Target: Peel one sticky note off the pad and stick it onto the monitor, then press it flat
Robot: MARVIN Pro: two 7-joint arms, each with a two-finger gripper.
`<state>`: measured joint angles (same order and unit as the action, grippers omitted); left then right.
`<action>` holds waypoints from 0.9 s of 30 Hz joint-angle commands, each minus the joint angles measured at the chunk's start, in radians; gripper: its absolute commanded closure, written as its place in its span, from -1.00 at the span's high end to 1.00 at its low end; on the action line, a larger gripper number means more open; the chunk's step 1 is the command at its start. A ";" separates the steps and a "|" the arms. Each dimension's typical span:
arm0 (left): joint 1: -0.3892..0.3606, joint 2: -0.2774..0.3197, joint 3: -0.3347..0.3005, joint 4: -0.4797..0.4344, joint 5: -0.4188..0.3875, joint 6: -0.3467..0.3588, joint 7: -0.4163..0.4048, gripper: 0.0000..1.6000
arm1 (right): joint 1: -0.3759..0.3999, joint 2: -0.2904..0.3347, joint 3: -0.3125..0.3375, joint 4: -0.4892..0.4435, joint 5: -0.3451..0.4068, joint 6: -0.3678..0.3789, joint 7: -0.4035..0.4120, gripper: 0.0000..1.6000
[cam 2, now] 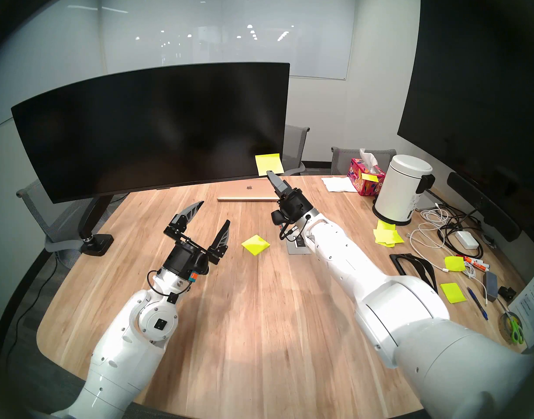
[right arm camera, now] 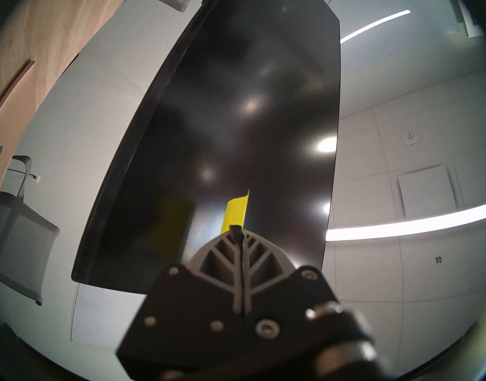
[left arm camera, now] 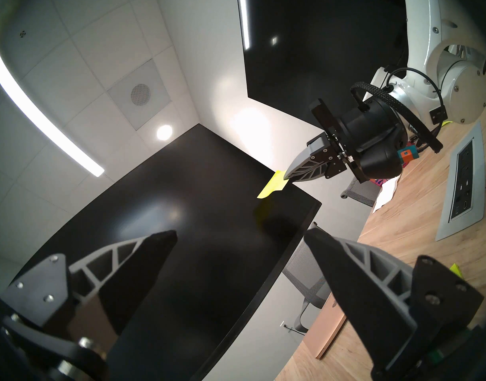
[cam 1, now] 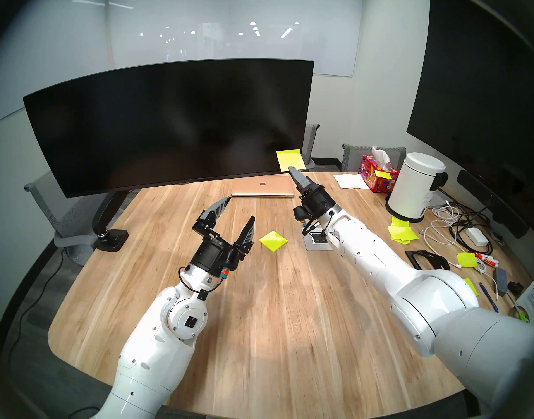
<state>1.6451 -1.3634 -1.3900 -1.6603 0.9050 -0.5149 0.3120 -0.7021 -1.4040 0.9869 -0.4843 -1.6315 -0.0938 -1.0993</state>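
Right gripper [cam 1: 292, 169] pinched tight on bottom edge of sticky note [cam 1: 290, 159], held near lower right corner of monitor [cam 1: 169, 128]. Left gripper [cam 1: 237, 209] spread wide, empty. Pad [cam 1: 273, 241] flat on table [cam 1: 259, 303].

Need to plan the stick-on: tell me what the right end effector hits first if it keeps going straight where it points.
Probably the monitor: the right end effector, shut on the sticky note, aims at its lower right screen area; the gap is unclear.
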 commanded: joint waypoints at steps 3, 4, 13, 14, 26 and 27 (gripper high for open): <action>-0.003 -0.003 0.000 -0.025 0.001 -0.001 0.004 1.00 | 0.061 -0.029 0.005 0.017 0.001 0.004 -0.030 -1.00; -0.003 -0.003 0.000 -0.025 0.001 -0.001 0.004 1.00 | 0.061 -0.029 0.005 0.017 0.001 0.004 -0.030 -1.00; -0.003 -0.003 0.000 -0.025 0.002 -0.001 0.004 1.00 | 0.087 -0.045 0.008 0.045 0.000 0.013 -0.048 -1.00; -0.003 -0.003 0.000 -0.025 0.002 -0.001 0.004 1.00 | 0.089 -0.046 0.009 0.049 0.000 0.014 -0.049 -1.00; -0.003 -0.004 -0.001 -0.025 0.002 -0.001 0.004 1.00 | 0.123 -0.069 0.011 0.121 -0.001 0.013 -0.070 -1.00; -0.003 -0.004 -0.001 -0.025 0.002 -0.001 0.004 1.00 | 0.127 -0.072 0.010 0.130 -0.001 0.013 -0.070 -1.00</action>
<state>1.6451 -1.3646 -1.3915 -1.6603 0.9056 -0.5152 0.3117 -0.6290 -1.4524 0.9955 -0.3772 -1.6329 -0.0783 -1.1541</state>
